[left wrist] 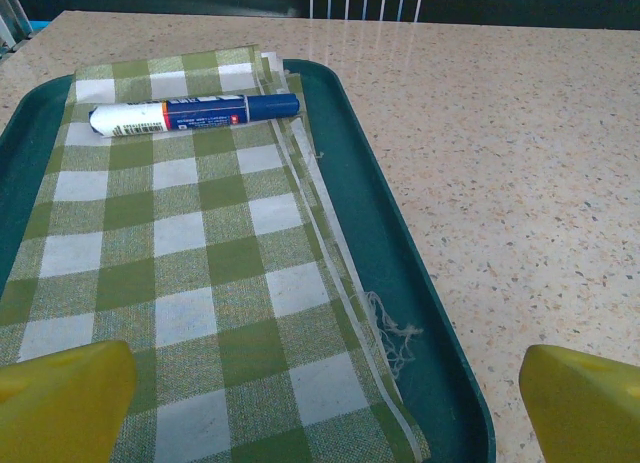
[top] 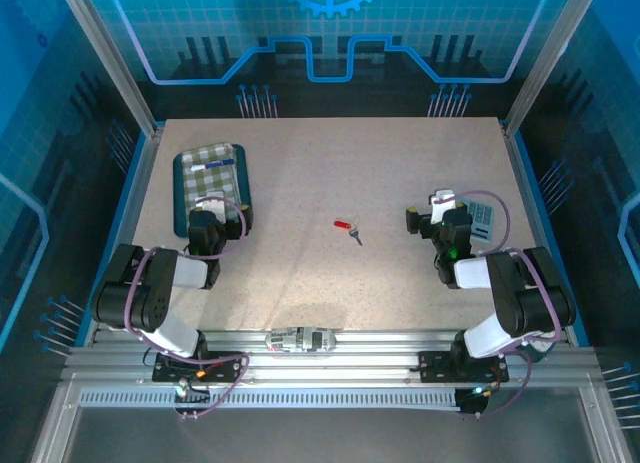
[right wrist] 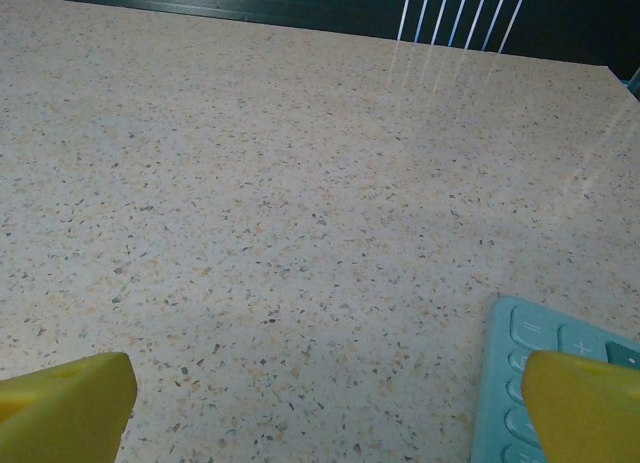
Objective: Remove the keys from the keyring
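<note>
The keyring with its small red tag [top: 343, 225] lies at the middle of the table, and the tiny dark grey key [top: 356, 238] rests just right of the tag, touching it. My left gripper [top: 207, 223] hovers at the near end of the green tray, far left of the keyring. It is open, yellow fingertips [left wrist: 65, 398] wide apart with nothing between them. My right gripper [top: 440, 215] stands to the right of the keyring, over bare table. It is open too, its yellow fingertips [right wrist: 65, 403] spread and empty.
A green tray [top: 183, 193] at the back left holds a green checked cloth [left wrist: 180, 273] and a blue-and-white marker [left wrist: 190, 114]. A light blue calculator [top: 484, 220] lies right beside my right gripper; its corner [right wrist: 495, 403] shows by the right fingertip.
</note>
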Tool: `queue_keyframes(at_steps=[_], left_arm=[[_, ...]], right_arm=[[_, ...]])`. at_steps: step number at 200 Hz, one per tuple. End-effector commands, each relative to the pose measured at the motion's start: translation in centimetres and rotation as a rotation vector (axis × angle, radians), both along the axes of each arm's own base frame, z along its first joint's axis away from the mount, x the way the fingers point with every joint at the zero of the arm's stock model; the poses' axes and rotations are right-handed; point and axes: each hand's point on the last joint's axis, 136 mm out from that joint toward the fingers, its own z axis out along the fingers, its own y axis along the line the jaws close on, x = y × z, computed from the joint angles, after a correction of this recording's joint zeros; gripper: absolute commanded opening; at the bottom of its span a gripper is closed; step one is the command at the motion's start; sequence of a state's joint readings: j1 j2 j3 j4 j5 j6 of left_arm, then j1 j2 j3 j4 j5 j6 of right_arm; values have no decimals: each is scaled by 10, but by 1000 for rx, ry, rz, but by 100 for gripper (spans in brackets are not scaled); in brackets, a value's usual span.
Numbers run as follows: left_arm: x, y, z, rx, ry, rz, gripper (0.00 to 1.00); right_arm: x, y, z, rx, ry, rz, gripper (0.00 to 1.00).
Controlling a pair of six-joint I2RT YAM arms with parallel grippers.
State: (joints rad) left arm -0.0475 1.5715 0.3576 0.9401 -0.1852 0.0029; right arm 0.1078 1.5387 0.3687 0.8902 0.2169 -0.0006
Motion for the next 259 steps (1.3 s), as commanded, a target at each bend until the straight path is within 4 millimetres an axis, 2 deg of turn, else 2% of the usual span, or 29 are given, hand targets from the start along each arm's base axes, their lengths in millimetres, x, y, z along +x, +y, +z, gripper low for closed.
queue_keyframes(at_steps=[1, 23, 123, 141, 158, 184, 198, 209, 221, 228, 245, 259], left_arm=[[6, 0, 14, -1, -36, -13, 99], [6, 0, 15, -1, -39, -13, 99], [7, 1, 13, -15, -29, -16, 100], [7, 4, 15, -17, -35, -6, 100], [5, 15, 23, -15, -24, 62, 99], [6, 14, 44, 10, 3, 79, 99], [5, 13, 59, 11, -6, 81, 99], [3, 13, 76, -64, -41, 101, 100], [0, 14, 89, -261, -71, 147, 100], [-1, 10, 94, -384, -78, 130, 99], [2, -7, 105, -617, -103, 30, 100], [5, -33, 116, -698, -81, -123, 99]], right_arm=[[7, -4, 11, 17, -31, -6, 100], [8, 13, 9, 47, -10, 126, 100], [8, 10, 12, 57, -19, 112, 100], [5, 3, 32, 39, -23, 60, 100], [3, 0, 57, 46, -12, 34, 100], [-4, 0, 96, 195, -47, -2, 100], [-8, 1, 110, 359, -26, -32, 100], [-18, -1, 105, 562, 66, -105, 100], [-20, 22, 118, 669, 65, 100, 100], [-21, 30, 120, 721, 82, 147, 98], [-21, 45, 117, 747, 157, 197, 93], [-25, 56, 104, 717, 248, 202, 91]])
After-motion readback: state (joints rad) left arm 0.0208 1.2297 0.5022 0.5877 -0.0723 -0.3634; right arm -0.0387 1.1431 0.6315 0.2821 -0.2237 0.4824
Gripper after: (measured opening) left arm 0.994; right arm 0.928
